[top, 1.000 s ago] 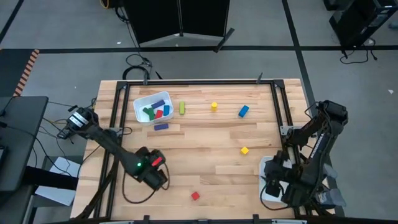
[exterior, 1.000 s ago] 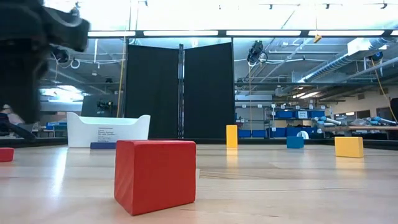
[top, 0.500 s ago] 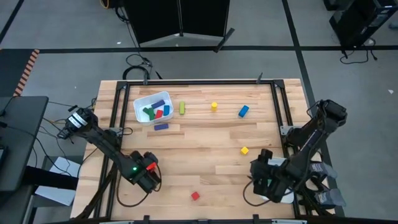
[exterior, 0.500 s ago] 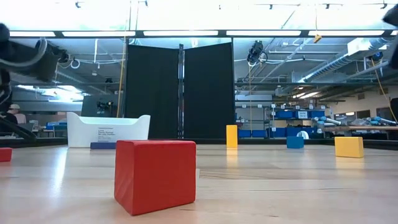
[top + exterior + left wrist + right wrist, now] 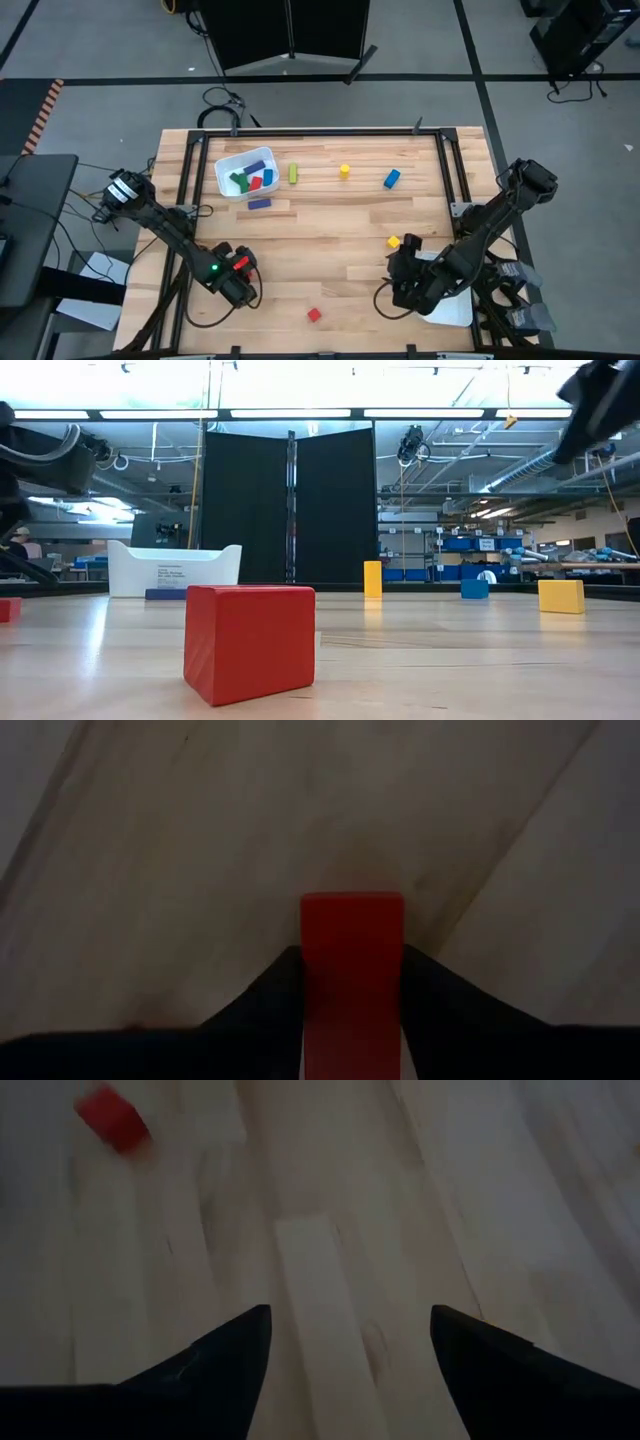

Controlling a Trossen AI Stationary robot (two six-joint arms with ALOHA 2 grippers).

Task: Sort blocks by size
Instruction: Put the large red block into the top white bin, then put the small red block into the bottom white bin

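Observation:
My left gripper (image 5: 238, 272) is near the table's front left, shut on a red block (image 5: 352, 960). My right gripper (image 5: 390, 285) is open and empty over the front right of the table, its fingers (image 5: 225, 1350) spread above bare wood. A red cube (image 5: 314, 315) lies on the table between the two grippers and shows far off in the right wrist view (image 5: 112, 1122). A yellow cube (image 5: 394, 241) lies just beyond my right gripper. A white tray (image 5: 232, 160) at the back left holds several blocks. My left gripper pinches the red block's two opposite sides (image 5: 310, 970) between its two fingers. The block's free end sticks out past the fingertips, close over the wood. Whether it rests on the table I cannot tell.
A green bar (image 5: 293, 173), a yellow block (image 5: 344, 170) and a blue block (image 5: 391, 178) lie along the far side, and a blue bar (image 5: 259, 203) lies beside the back-left tray. A second white tray (image 5: 455, 310) sits at the front right, partly under my right arm.
My right gripper has swung from over the front-right tray toward the table's left, out over the bare wood toward the red cube. My left gripper has come down and closed on its red block.

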